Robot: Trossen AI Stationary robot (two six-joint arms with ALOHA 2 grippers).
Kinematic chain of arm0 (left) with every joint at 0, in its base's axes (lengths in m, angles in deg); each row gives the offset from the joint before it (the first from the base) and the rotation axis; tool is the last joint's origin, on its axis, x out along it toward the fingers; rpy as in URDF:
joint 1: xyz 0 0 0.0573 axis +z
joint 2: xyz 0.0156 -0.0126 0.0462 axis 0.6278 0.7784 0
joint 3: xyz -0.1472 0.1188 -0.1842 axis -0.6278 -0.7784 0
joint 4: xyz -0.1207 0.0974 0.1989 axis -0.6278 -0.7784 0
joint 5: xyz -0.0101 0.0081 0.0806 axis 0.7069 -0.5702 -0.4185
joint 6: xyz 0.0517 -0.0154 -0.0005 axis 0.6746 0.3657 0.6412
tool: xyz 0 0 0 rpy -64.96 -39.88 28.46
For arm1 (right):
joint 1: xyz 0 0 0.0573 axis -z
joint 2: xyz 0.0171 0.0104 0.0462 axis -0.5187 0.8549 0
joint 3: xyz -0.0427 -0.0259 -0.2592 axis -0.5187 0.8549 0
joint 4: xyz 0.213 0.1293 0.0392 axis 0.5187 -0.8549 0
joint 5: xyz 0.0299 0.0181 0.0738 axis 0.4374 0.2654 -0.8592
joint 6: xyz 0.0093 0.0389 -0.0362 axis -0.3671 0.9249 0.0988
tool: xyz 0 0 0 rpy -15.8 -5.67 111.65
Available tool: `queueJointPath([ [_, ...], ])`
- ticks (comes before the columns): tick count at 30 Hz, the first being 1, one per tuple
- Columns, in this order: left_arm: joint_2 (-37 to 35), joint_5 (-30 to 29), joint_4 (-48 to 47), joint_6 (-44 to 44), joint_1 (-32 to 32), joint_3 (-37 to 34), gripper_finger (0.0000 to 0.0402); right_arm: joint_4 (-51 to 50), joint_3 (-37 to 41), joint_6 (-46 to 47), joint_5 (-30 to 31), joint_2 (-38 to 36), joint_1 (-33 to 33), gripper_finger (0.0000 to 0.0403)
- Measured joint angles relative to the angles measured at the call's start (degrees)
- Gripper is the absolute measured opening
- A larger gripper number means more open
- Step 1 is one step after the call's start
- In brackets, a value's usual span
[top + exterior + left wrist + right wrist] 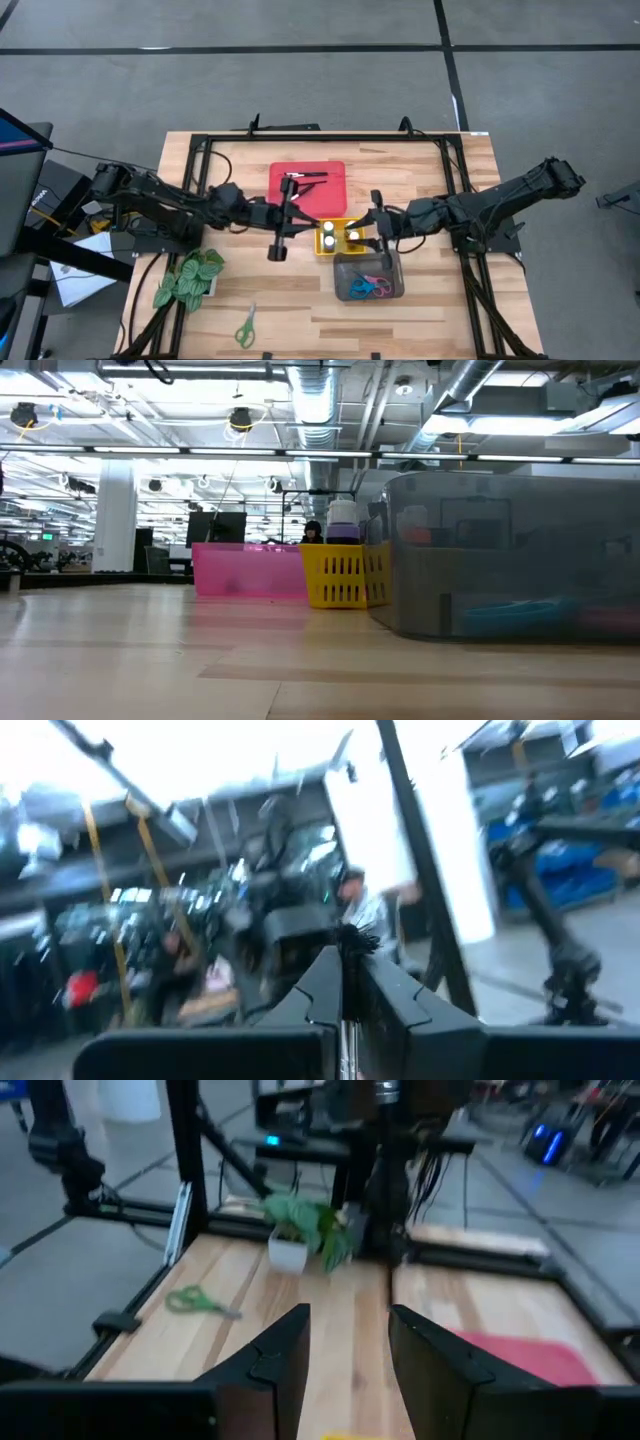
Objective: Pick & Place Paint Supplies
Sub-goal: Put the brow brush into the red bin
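Note:
My left gripper (303, 218) is over the table's middle, between the red tray (307, 170) and the yellow tray (327, 245). It is shut on a thin paintbrush (347, 1010). My right gripper (360, 228) is open and empty over the yellow tray's right part, its fingers (285, 1350) apart. The yellow tray holds small white-capped bottles (328, 240); a purple one (342, 530) shows in the low view. Dark brushes (303, 180) lie in the red tray. Blue and pink scissors (368, 288) lie in the grey tray (395, 262). Green scissors (246, 327) lie flat on the table near its front edge. My left gripper pinches the paintbrush between its two fingers at the metal part (346, 1025) just behind the bristles. The brush lies along the fingers, and its dark bristle tuft (356, 936) sticks out past the fingertips. The handle shows between the fingers.
A green fake plant in a white pot (190, 278) stands at the table's front left. A black frame (330, 140) runs along the far edge and both sides. The three trays stand close together in the middle. A person (365, 905) shows in the room beyond.

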State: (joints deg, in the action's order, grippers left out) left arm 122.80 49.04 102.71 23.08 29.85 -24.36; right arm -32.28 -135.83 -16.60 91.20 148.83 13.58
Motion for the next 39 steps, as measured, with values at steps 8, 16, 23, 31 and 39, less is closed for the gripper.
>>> queueJointPath([
  [8,4.7,5.1,9.4,1.0,1.1,0.8,0.0007,3.8,0.0,-3.0,-0.2,0.0,3.9,0.0133],
  [16,7.6,6.9,11.7,1.0,1.6,3.4,0.0007,7.4,-1.7,-4.4,-5.5,5.6,6.6,0.0133],
  [23,7.7,7.1,12.1,0.7,2.1,3.7,0.0007,7.3,-3.4,-4.7,-6.5,7.5,6.7,0.0133],
  [31,7.7,8.0,11.8,0.6,2.1,3.7,0.0007,7.5,-3.4,-5.4,-6.6,7.5,6.7,0.0111],
  [39,7.7,8.5,11.7,0.8,2.4,3.7,0.0016,7.7,-3.3,-6.5,-7.7,7.5,5.8,0.0013],
])
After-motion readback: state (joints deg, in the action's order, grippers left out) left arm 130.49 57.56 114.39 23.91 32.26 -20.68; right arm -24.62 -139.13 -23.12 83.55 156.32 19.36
